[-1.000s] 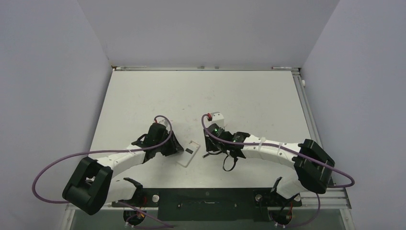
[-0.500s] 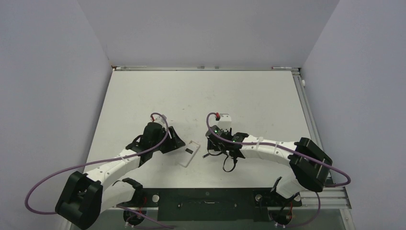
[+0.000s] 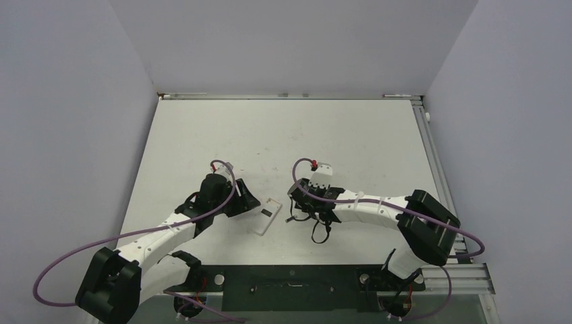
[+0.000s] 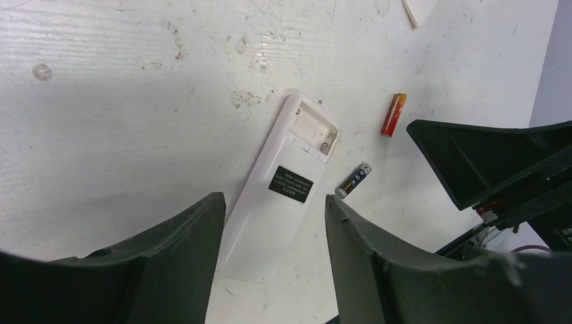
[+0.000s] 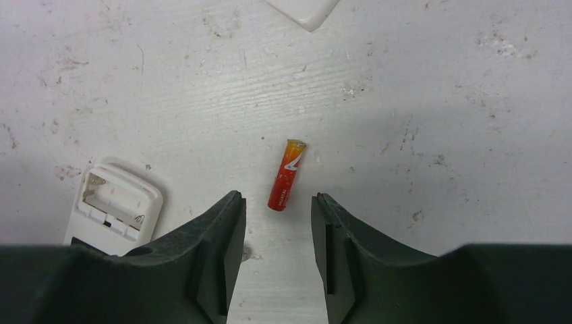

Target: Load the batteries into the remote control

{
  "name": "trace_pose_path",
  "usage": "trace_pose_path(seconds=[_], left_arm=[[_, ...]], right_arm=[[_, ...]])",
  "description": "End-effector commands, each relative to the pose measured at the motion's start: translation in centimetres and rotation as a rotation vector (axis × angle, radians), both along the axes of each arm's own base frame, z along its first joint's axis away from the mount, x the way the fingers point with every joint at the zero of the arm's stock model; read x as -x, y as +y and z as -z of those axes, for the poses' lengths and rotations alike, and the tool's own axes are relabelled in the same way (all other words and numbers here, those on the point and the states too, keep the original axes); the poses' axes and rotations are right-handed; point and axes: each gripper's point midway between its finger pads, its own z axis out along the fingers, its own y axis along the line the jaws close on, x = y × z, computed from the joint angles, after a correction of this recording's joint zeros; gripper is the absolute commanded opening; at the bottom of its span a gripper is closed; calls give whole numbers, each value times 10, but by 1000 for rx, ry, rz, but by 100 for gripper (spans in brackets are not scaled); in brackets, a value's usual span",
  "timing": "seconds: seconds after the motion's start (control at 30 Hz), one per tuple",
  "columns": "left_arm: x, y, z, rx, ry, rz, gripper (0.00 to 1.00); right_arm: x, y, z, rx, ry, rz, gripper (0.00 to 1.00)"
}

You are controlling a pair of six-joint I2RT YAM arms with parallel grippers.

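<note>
Remote [image 4: 283, 196]: bay empty. Left end effector [image 4: 273, 201], right end effector [image 5: 277, 196]: spread, empty. Likely step: red battery [image 5: 286, 174] pickup; right must lower, pinch.

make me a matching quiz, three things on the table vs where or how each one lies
1 red battery
2 dark battery
3 remote

a lies back up, battery bay empty
b close beside the remote's long edge
c at the tips of the right claw

Pairs: 1-c, 2-b, 3-a
</note>
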Motion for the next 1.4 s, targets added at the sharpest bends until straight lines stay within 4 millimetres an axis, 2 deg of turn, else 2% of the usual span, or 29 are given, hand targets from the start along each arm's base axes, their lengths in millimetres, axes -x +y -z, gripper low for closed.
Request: trace_pose_path(seconds=[0.0,0.8,1.2,1.37], left_arm=[[-1,-3,-5,11,-27,18,53],[0,-5,-7,26,-35,37,53],[1,-6,-4,29,-24,43,53],[1,-7,-4,31,-22,44,53]], right_arm=[[-7,1,-1,6,-24,63,40],[-8,7,23,80,32,94,32],[-1,7,26,103,48,78,20],[0,7,28,117,54,71,12]])
